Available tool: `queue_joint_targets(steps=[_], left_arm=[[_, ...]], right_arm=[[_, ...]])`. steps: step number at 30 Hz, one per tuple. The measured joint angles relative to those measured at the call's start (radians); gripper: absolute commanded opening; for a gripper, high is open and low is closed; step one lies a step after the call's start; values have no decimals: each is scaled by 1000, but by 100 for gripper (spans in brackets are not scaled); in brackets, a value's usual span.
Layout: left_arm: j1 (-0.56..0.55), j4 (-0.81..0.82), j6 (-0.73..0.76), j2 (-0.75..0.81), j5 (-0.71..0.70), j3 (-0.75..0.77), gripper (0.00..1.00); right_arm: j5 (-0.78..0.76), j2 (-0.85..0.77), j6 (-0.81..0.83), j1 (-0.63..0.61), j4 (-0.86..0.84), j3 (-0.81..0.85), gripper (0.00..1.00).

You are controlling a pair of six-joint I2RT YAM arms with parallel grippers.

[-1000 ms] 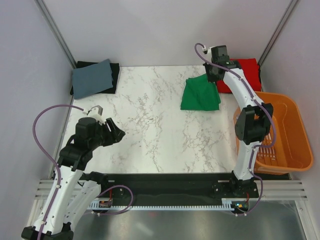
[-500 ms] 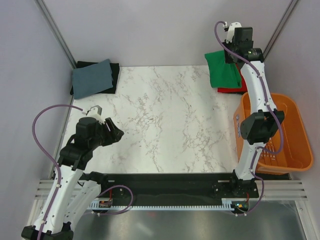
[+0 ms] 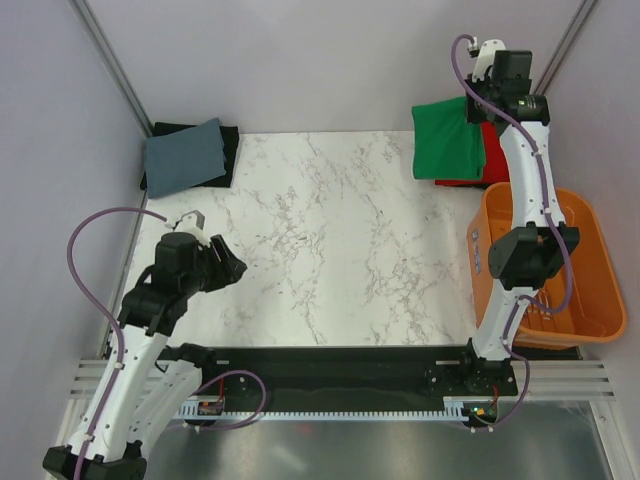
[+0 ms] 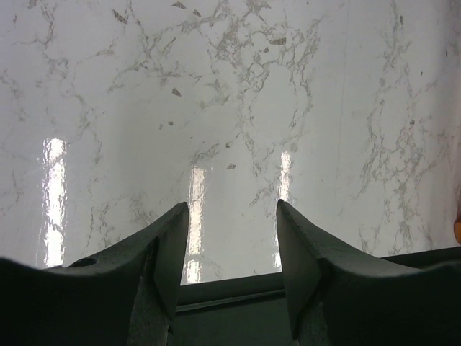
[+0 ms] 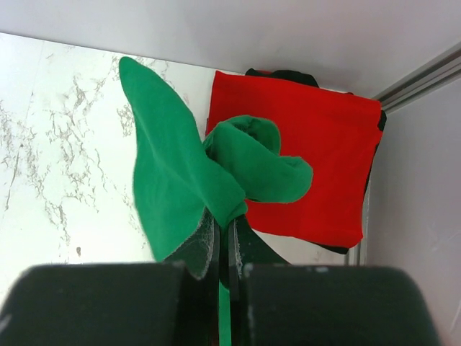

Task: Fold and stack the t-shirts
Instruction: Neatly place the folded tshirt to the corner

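1. Right gripper (image 5: 223, 241), jaws clamped tight on a gathered edge of the green t-shirt (image 5: 173, 180), holds the cloth aloft at the far right corner of the marble table (image 3: 330, 240).
2. Seen from above, the green t-shirt partly hides the folded red t-shirt (image 5: 306, 162), which lies flat on a dark cloth (image 5: 284, 74) by the back wall.
3. Left gripper (image 4: 230, 216) hovers over bare marble near the left edge, jaws parted, nothing between them.
4. An orange basket (image 3: 585, 270) stands beside the right arm; a folded blue-grey cloth (image 3: 185, 155) lies at the far left corner.
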State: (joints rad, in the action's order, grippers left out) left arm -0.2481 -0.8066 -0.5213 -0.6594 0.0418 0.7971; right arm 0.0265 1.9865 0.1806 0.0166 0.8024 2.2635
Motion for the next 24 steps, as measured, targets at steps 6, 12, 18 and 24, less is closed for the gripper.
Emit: queue_joint_targets(steps=[6,12,18,24], left_arm=[[0,-3,-3,-19,-7,0,58],[0,-7,-5,-40,-11,0,58],[0,-7,-6,-41,-15,0,58],[0,-7,-7,-54,-15,0,58]], right_arm=[[57,11,5,63,2,38,0],[108,94,7,125,-24,135,0],[157,204,8,176,-34,159,0],[201,253,40,210,-74,160,0]])
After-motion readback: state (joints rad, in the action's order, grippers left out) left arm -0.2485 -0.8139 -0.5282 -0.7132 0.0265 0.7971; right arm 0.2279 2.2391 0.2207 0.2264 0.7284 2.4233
